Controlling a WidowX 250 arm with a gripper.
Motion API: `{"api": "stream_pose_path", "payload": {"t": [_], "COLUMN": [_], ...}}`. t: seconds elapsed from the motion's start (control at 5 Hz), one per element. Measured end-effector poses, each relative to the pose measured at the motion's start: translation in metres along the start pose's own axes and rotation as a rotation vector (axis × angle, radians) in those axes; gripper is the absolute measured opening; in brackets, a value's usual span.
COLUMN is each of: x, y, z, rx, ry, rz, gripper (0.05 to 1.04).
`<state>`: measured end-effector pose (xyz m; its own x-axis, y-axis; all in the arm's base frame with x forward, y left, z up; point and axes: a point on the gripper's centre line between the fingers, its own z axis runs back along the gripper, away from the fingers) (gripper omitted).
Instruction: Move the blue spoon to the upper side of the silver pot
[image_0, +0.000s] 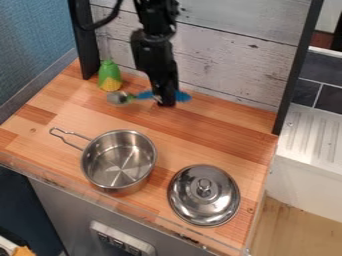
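The gripper (164, 100) hangs down at the back of the wooden counter, over the middle of the blue spoon (183, 96). Blue handle shows on both sides of it, and the part between is hidden; the spoon is held. The spoon lies roughly level across the view, its silvery-green head to the left. Nearer the front, left of centre, stands the silver pot (119, 161), open and empty, its wire handle pointing to the upper left.
A silver lid (204, 194) with a knob lies at the front right of the counter (220, 135). At the back left stands a green and yellow toy (109, 76), close to the spoon's head. A whitewashed plank wall (227, 57) rises behind the gripper.
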<state>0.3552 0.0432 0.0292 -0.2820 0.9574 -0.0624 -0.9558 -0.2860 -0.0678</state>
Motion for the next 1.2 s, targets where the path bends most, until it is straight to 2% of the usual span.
{"api": "stream_pose_path", "payload": {"t": [0.2,0.4,0.6,0.8,1.0,1.2], "x": [-0.004,-0.011,-0.015,-0.016,-0.016,-0.016], "y": [0.01,0.008,0.009,0.008,0.008,0.008], "z": [-0.011,-0.011,-0.018,-0.017,-0.017,-0.017], "rx": [-0.006,-0.027,-0.016,-0.018,-0.016,-0.017], "ry": [-0.025,-0.043,-0.075,-0.074,-0.078,-0.087], "rz": [-0.041,-0.071,-0.08,-0.071,-0.065,-0.062], "gripper": [0.434,0.434,0.487,0.796,1.009,1.011]}}
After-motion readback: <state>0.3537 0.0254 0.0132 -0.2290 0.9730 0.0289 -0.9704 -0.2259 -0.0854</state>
